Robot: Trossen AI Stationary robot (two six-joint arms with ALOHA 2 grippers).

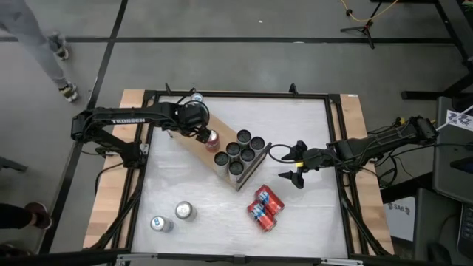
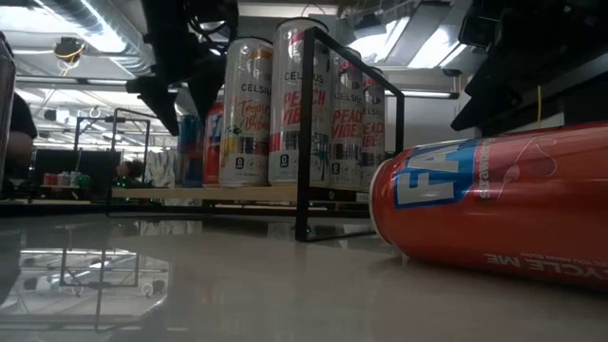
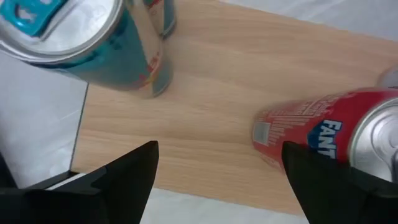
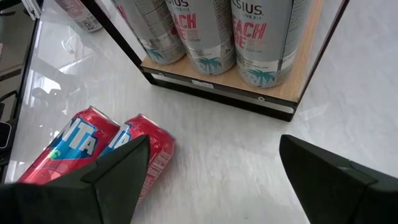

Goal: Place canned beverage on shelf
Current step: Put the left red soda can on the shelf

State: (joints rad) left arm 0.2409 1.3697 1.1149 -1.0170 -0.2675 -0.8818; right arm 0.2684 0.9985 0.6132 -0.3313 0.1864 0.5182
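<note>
The shelf (image 1: 198, 151), a light-wood board on a black wire frame, lies slantwise mid-table. Several tall silver cans (image 1: 240, 151) stand at its right end. A red canned beverage (image 3: 311, 127) stands upright on the board. My left gripper (image 3: 217, 149) hangs open above the board, pointing steeply down, with the red can (image 1: 213, 138) just outside one finger; whether that finger touches it does not show. A teal can (image 3: 81, 37) stands at the board's far end. My right gripper (image 1: 295, 166) waits open above the table, right of the shelf.
Two red cans (image 4: 106, 152) lie on their sides on the white table near my right gripper, one large in the low view (image 2: 494, 204). Two silver cans (image 1: 171, 217) stand near the table's front left. A black frame (image 1: 336, 133) rims the table.
</note>
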